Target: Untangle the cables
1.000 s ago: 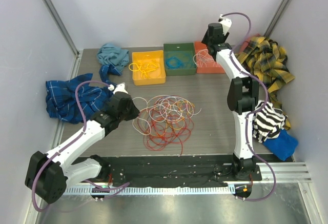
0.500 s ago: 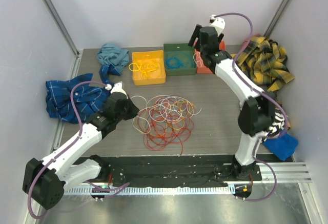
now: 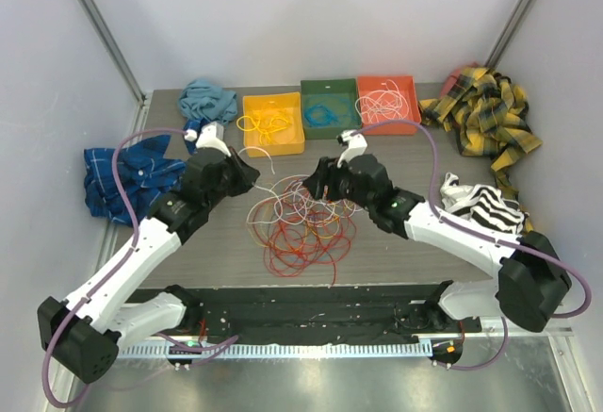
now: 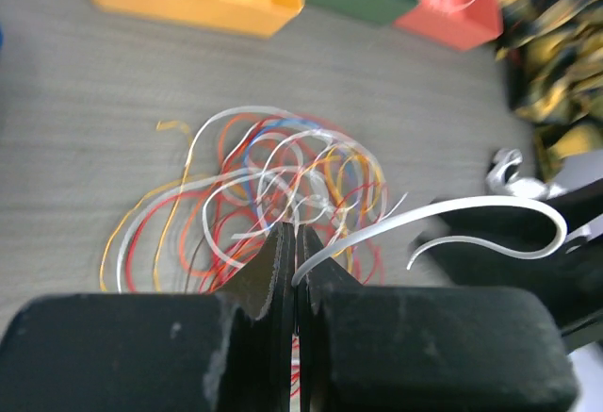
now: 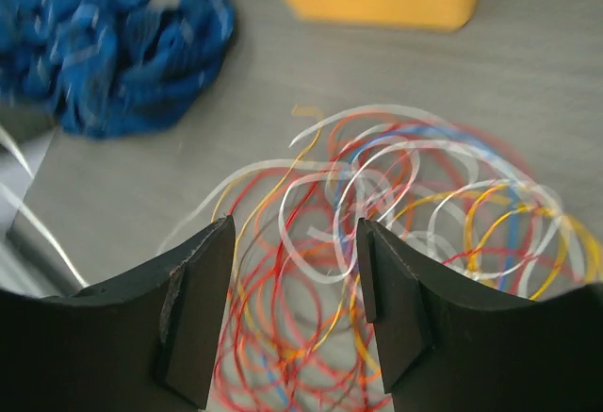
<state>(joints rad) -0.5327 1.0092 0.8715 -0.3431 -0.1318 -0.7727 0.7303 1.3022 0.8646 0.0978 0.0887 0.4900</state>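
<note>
Left gripper [image 4: 287, 235] is pinching a white cable [image 4: 452, 205] to draw it clear; right gripper [image 5: 294, 233] is hovering parted, empty, over the tangle [image 3: 306, 228].

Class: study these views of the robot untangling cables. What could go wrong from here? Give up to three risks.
1. The left end effector pinches a white cable; if it loops through the tangle, pulling may drag or tighten it.
2. The right end effector hangs open over many crossed strands, so it may grab several.
3. The end effectors are close together there and could collide.
</note>
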